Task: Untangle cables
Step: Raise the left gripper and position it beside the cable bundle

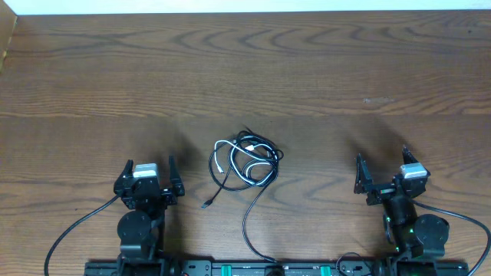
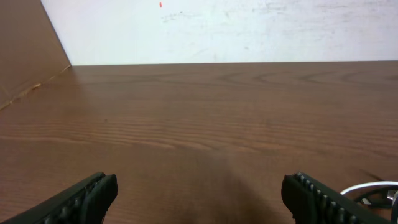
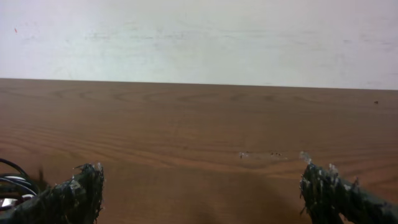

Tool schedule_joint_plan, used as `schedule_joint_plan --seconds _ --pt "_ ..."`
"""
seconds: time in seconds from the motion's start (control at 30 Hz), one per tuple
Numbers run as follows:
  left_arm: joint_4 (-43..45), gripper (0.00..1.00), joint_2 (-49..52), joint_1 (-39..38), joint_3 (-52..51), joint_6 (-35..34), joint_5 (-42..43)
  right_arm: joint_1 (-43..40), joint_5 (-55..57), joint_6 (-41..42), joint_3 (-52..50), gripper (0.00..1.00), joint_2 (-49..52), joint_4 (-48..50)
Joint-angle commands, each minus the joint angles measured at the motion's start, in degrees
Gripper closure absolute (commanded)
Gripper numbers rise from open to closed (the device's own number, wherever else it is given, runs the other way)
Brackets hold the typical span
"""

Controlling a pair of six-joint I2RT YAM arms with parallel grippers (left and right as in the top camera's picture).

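Note:
The cables (image 1: 245, 162) lie in a small tangled heap at the middle of the wooden table (image 1: 307, 69): thin black cords looped with a white one, a black strand trailing toward the front edge and a plug end (image 1: 207, 204) at the lower left. My left gripper (image 1: 149, 165) is in motion, open, to the left of the heap, nothing between its fingers. My right gripper (image 1: 381, 162) rests open to the right, also empty. A bit of white cable (image 2: 373, 186) shows at the left wrist view's right edge; black loops (image 3: 9, 177) show at the right wrist view's left edge.
A pale wall (image 2: 217, 31) rises behind the table's far edge. A brown panel (image 2: 25, 50) stands at the far left corner. Thick black arm cables (image 1: 77, 230) run along the front beside each arm base.

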Motion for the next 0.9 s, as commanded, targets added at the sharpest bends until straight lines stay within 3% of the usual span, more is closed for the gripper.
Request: schedule_joint_plan --seconds 0.0,0.23,0.27,0.3,0.37,0.47,0.5,0.53,0.57,0.6,0.67,0.73,0.87 --pt "-35.5 0.1 62.8 -7.1 44.0 -1.7 13.9 -0.2 0.6 0.6 0.0 0.01 -0.4 -0.3" --pt "-36.1 0.1 62.8 -7.1 44.0 -1.7 13.9 -0.2 0.6 0.5 0.0 0.01 -0.4 -0.3" --pt "-36.1 0.16 62.8 -7.1 44.0 -1.6 13.9 -0.2 0.6 0.5 0.0 0.01 -0.4 -0.3" --pt "-36.2 0.38 62.9 -7.1 44.0 -1.6 13.9 -0.2 0.6 0.6 0.0 0.01 -0.4 -0.3" --pt "-36.3 0.66 62.9 -7.1 44.0 -1.6 13.9 -0.2 0.6 0.6 0.0 0.01 -0.4 -0.3" --pt "-36.5 0.75 62.9 -7.1 44.0 -1.9 13.9 -0.2 0.6 0.6 0.0 0.01 -0.4 -0.3" --pt "-36.6 0.75 62.9 -7.1 44.0 -1.9 13.9 -0.2 0.6 0.6 0.0 0.01 -0.4 -0.3" --pt "-36.8 0.57 62.9 -7.1 44.0 -1.9 13.9 -0.2 0.6 0.5 0.0 0.01 -0.4 -0.3" --pt "-37.0 0.29 62.9 -7.1 44.0 -1.9 13.9 -0.2 0.6 0.5 0.0 0.01 -0.4 -0.3" --pt "-37.2 0.2 62.9 -7.1 44.0 -1.8 13.9 -0.2 0.6 0.6 0.0 0.01 -0.4 -0.3" --pt "-37.4 0.17 62.9 -7.1 44.0 -1.8 13.9 -0.2 0.6 0.6 0.0 0.01 -0.4 -0.3" --pt "-37.3 0.04 62.9 -7.1 44.0 -1.8 13.9 -0.2 0.6 0.6 0.0 0.01 -0.4 -0.3" --pt "-37.4 0.03 62.9 -7.1 44.0 -1.9 13.9 -0.2 0.6 0.5 0.0 0.01 -0.4 -0.3"
